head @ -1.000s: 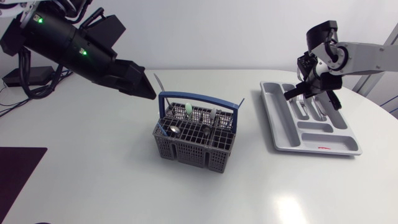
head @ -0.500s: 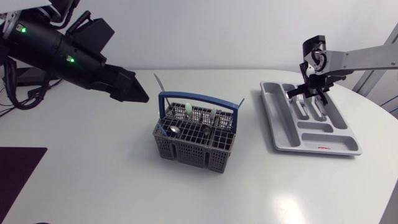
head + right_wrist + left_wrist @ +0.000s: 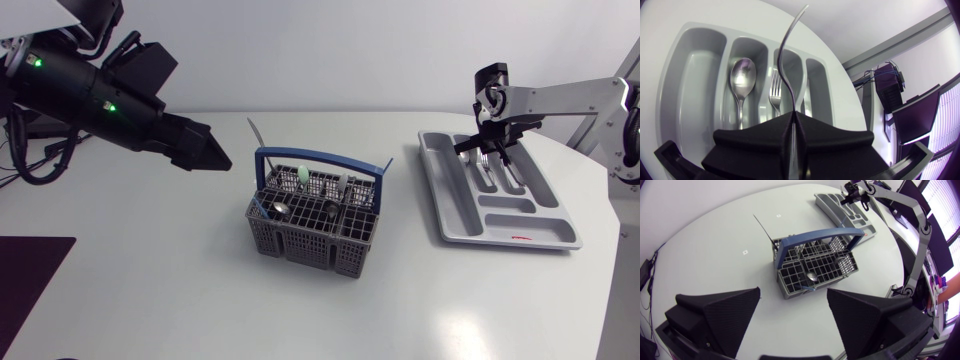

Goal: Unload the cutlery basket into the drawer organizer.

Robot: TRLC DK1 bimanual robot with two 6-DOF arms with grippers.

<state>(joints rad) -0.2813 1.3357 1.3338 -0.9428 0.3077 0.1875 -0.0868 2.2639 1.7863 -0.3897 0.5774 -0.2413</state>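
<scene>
The right jaws clamp a slim silver cutlery handle [image 3: 785, 80] above the grey plastic drawer organizer [image 3: 694, 87], while the left jaws gape wide, the grey blue-handled cutlery basket [image 3: 816, 233] ahead of them.

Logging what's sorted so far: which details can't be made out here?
- Right wrist view: part of the handle of the slim silver metal utensil, buried inside the matte black right claw.
- Head view: that utensil, too small to identify.
- Head and left wrist views: items deep in the grey mesh plastic basket with blue handle, screened by its walls.
</scene>
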